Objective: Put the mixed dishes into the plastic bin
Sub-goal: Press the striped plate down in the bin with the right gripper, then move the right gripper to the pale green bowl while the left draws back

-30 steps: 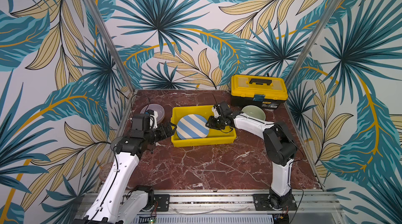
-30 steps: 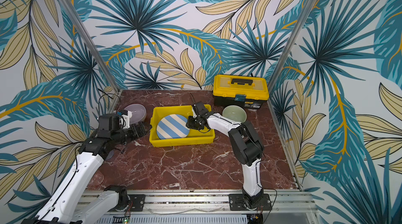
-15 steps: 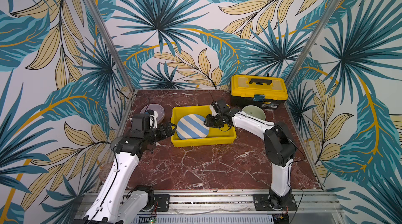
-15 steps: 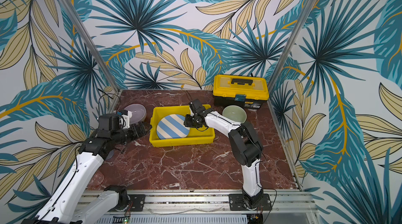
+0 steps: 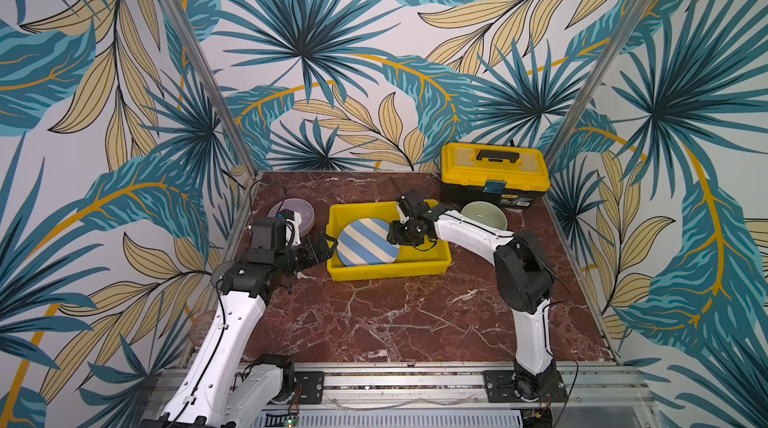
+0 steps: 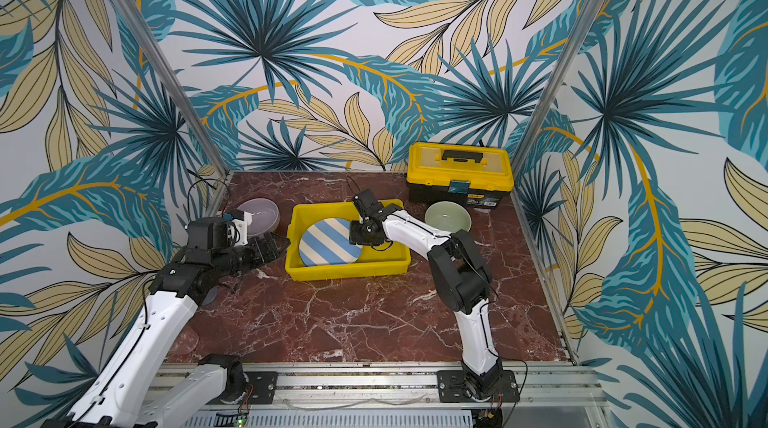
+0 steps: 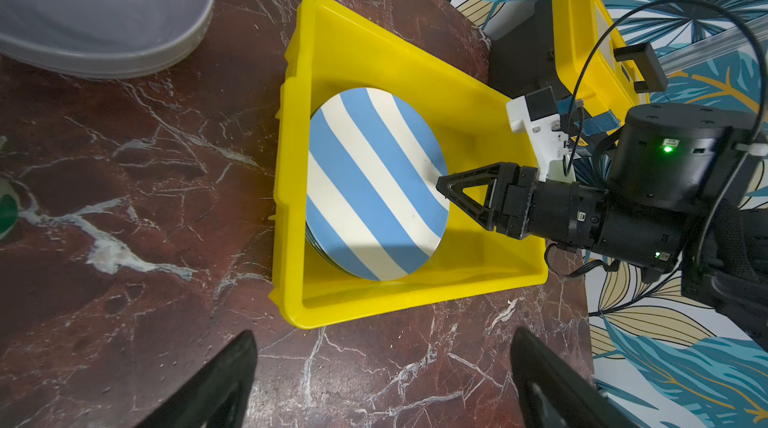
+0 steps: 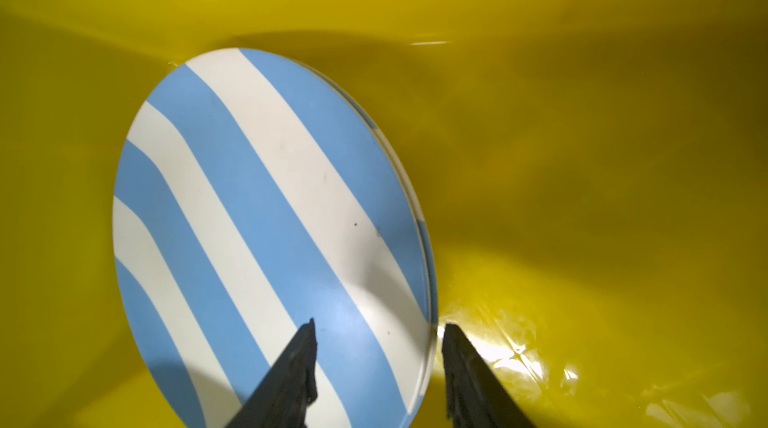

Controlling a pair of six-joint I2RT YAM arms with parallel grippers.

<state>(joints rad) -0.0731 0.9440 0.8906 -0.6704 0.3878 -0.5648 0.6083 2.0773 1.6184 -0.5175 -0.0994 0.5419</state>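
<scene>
Blue-white striped plate (image 8: 257, 214): lying flat in the yellow bin (image 5: 386, 272), atop another plate.
Right tool (image 8: 380, 325): parted, straddling the plate's edge.
Left tool (image 7: 384, 334): wide, empty, beside the bin.

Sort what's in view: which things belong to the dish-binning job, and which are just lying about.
Job: striped plate, already in the yellow bin; lilac bowl; pale green bowl.
Lying about: yellow-and-black toolbox.
</scene>
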